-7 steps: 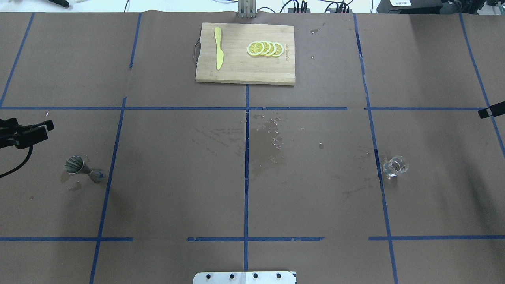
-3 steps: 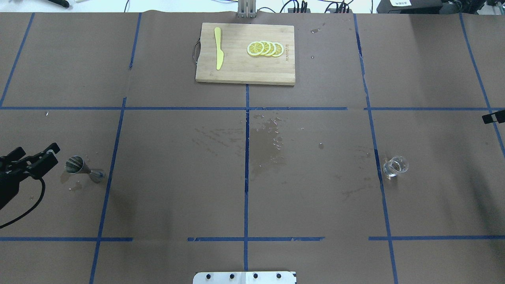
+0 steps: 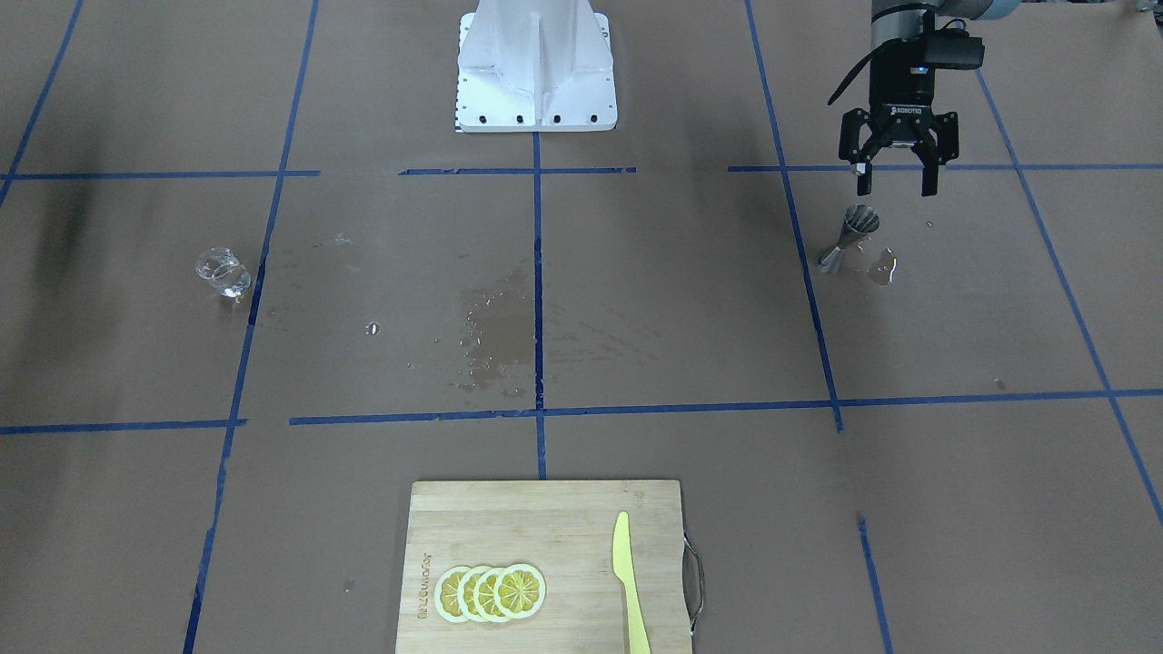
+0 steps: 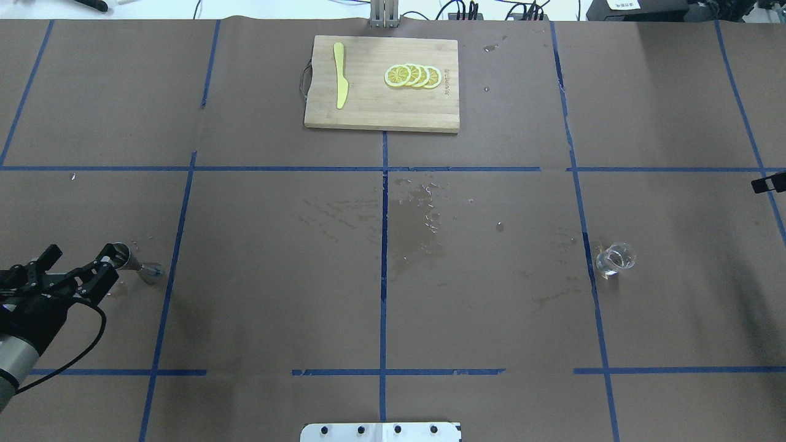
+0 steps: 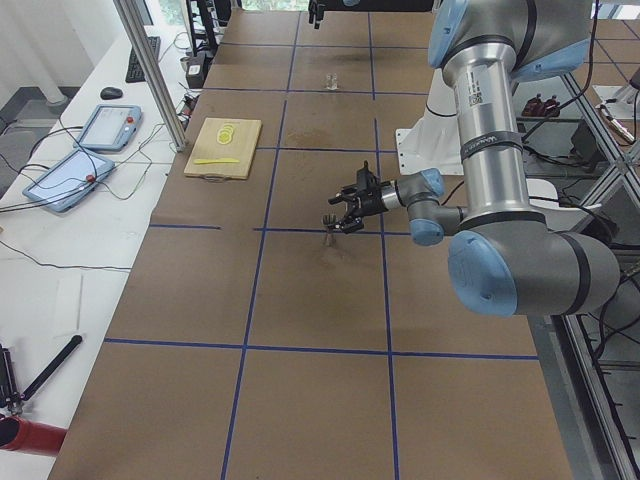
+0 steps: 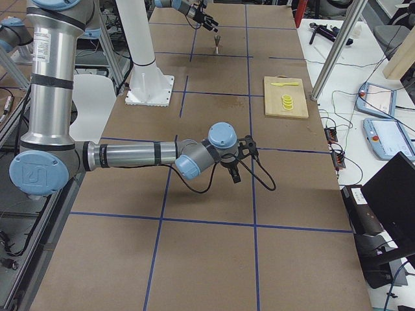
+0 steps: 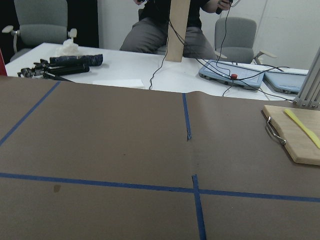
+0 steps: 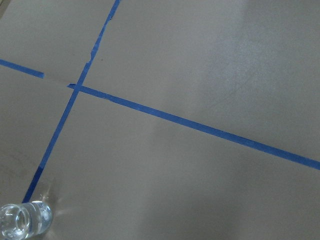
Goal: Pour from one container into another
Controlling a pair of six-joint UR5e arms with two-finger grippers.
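Overhead exterior has the left gripper [image 4: 81, 255] close to the left edge of the worktop [image 4: 276, 319], jaws spread wide and empty. One fingertip overlaps the rim of the steel jigger [image 4: 146, 271] from this angle. The glass cup [image 4: 616, 259] stands well apart, toward the right edge, just beside a line of blue tape. Only a tip of the right gripper [image 4: 767, 183] pokes in at that edge, and the state of its jaws cannot be told. A wet patch [image 4: 417, 227] darkens the middle, and a cutting board [image 4: 381, 104] lies at the far edge.

Exterior front-facing shows the left gripper reaching in at a slant, above the jigger and slightly toward the robot. The jigger stands upright under one finger, not between the jaws. Nothing is near the cup.

Exterior left puts the jaws near the jigger's top; whether they touch it cannot be told.

Exterior right has the near arm stretched low, its gripper over bare paper, with the jaws too small to read.

Left wrist-mounted takes in bare worktop, tape and a corner of the board, with a white table, chairs and a person beyond.

Right wrist-mounted catches the cup in the lower left corner; whether it holds liquid cannot be told.

The step in hand looks like the reach for the jigger, and no pour has begun. Next, the jaws need centring over the narrow waist, lowering, then a gentle close, since slick steel on a small base may tip. The cup has yet to be picked up.
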